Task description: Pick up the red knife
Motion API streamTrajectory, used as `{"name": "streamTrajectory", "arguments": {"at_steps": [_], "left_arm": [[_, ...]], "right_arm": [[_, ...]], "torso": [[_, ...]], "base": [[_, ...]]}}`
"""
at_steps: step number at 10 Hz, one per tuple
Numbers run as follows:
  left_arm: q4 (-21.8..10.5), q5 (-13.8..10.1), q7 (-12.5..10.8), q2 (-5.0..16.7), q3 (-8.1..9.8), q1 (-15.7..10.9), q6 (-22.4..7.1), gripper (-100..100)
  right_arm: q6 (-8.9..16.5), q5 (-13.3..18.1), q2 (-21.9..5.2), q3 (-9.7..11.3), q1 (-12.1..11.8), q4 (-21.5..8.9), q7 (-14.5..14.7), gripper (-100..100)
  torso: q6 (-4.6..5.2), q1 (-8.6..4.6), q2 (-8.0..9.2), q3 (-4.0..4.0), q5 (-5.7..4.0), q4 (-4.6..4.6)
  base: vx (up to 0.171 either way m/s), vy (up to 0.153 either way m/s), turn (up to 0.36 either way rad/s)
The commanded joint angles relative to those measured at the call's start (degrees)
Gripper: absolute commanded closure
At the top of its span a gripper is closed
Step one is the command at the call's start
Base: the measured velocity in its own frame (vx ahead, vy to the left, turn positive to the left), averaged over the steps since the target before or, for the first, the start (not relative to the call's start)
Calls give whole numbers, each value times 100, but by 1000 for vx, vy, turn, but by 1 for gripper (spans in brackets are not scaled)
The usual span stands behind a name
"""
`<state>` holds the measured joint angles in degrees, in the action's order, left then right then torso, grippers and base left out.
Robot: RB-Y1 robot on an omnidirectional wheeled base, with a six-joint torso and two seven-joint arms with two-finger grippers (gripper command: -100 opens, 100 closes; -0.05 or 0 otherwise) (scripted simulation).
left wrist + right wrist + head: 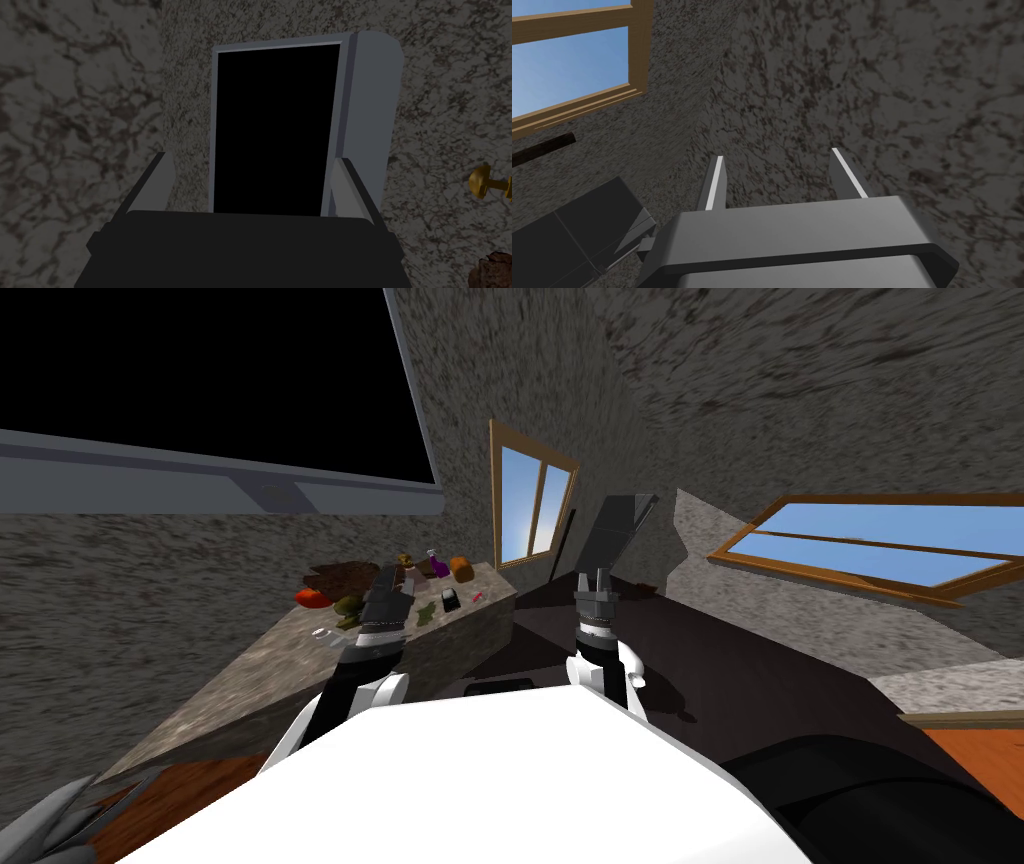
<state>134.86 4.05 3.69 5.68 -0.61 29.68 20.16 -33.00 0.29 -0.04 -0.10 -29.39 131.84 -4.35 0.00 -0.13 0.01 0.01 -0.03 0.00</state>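
Holds left end effector (385, 581) spread over the bench (230, 688), red knife (478, 596) to its right; holds right end effector (594, 584) spread too, off the bench.

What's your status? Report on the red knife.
Left gripper open, over the counter. Right gripper open, off it. Small red item, likely the knife, on counter's far end, ungripped. Black object beside it.

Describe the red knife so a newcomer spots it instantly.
Find the speckled counter beside the narrow window. Near its right edge, right of the dark box, lies the red knife: a tiny red sliver, unlike the round orange-red thing far left.
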Motion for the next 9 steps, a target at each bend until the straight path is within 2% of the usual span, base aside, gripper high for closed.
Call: {"name": "streamTrajectory", "arguments": {"at_steps": [1,2,3,4,5,6,7,9], "left_arm": [[-57,-65,-227,176,38,-57,-286,-100],[-57,-65,-227,176,38,-57,-322,-100],[-119,-125,-435,314,62,-111,-568,-100],[-119,-125,-435,314,62,-111,-617,-100],[-189,-192,-661,448,90,-174,-835,-100],[-189,-192,-661,448,90,-174,-941,-100],[-265,-266,-902,577,121,-245,-1102,-100],[-265,-266,-902,577,121,-245,-1293,-100]], "right_arm": [[0,0,0,0,0,0,0,0],[0,0,0,0,0,0,0,0],[0,0,0,0,0,0,0,0],[0,0,0,0,0,0,0,0],[0,0,0,0,0,0,0,0],[0,0,0,0,0,0,0,0],[0,0,0,0,0,0,0,0],[0,0,0,0,0,0,0,0]], "torso": [[0,0,0,0,0,0],[0,0,-1,-1,0,0],[0,2,-1,-1,0,0],[-1,3,-1,-1,1,0],[0,3,-1,-1,1,0],[0,0,-1,-1,1,0],[0,0,-1,0,0,0],[0,0,-1,-1,0,0]], "base": [[-3,-36,48],[-2,-28,32],[-2,-29,62],[-3,-25,34],[-7,-39,59],[-3,-37,39],[-3,-33,68],[-3,-27,14]]}}
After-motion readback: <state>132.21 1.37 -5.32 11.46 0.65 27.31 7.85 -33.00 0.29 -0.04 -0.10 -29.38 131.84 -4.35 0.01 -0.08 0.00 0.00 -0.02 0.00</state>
